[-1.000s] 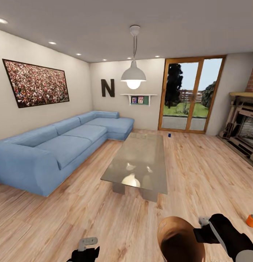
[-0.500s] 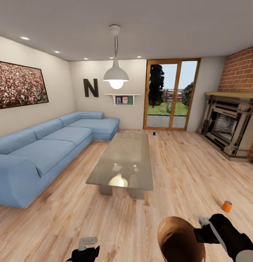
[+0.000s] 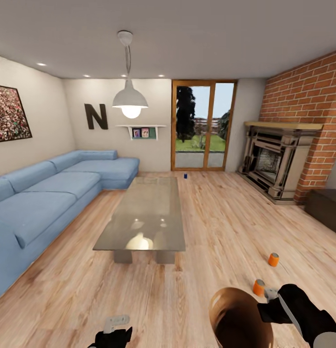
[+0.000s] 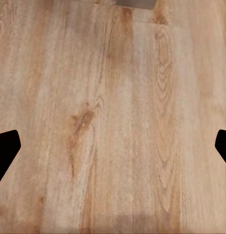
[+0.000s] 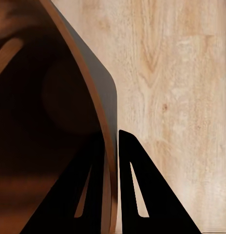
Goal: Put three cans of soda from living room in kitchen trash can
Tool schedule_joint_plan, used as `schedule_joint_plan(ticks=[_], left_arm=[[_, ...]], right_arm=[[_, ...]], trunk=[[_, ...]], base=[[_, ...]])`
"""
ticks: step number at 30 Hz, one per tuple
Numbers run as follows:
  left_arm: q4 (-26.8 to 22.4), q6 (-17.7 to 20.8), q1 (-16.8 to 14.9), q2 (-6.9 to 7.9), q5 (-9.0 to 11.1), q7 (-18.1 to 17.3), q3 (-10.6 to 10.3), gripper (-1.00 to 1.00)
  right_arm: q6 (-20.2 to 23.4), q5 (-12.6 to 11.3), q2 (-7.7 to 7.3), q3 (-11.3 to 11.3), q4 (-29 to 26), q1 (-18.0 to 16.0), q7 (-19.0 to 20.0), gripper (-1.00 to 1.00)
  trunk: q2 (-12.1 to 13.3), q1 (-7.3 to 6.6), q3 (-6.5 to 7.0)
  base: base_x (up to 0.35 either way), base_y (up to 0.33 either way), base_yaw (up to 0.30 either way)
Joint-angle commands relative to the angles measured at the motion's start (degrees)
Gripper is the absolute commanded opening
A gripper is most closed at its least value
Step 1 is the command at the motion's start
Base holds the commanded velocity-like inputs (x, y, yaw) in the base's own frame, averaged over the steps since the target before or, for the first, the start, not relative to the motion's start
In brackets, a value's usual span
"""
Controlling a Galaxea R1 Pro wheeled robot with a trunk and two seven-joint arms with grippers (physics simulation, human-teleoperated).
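Observation:
My right gripper (image 3: 265, 305) is shut on the rim of the tash can (image 3: 235, 319), a copper-brown bin held low at the right. In the right wrist view its fingers (image 5: 142, 195) pinch the bin's wall (image 5: 101, 97) from both sides. Two orange cans of soda stand on the wood floor: one (image 3: 258, 287) just beyond the bin, the other (image 3: 273, 259) a little farther right. The dark blue can (image 3: 185, 176) stands far off near the glass door. My left gripper (image 3: 115, 325) hangs open over bare floor, its fingers wide apart (image 4: 113, 151).
A glass coffee table (image 3: 147, 212) stands mid-room, with a long blue corner sofa (image 3: 47, 193) along the left wall. A brick fireplace (image 3: 276, 164) and a dark low chest (image 3: 327, 208) stand at the right. Open floor (image 3: 221, 227) lies between table and fireplace.
The camera has turned right, so the room has slid left in the picture. The dark low chest and a second orange can have come into view. Both grippers keep their poses.

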Motion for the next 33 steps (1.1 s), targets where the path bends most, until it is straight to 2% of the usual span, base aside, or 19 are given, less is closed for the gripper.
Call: schedule_joint_plan(ticks=[1, 33], left_arm=[[0.0, 0.0, 0.0, -0.02, 0.01, 0.0, 0.0, 1.0], [0.09, 0.0, 0.0, -0.09, -0.06, 0.0, 0.0, 1.0]], right_arm=[[0.15, -0.9, 0.0, -0.06, -0.01, -0.03, 0.4, -1.0], [0.15, -0.9, -0.09, -0.07, -0.01, -0.03, 0.42, -1.0]], trunk=[[0.0, 0.0, 0.01], [0.0, 0.0, 0.01]], base=[[0.0, 0.0, -0.286], [0.002, 0.0, -0.286]])
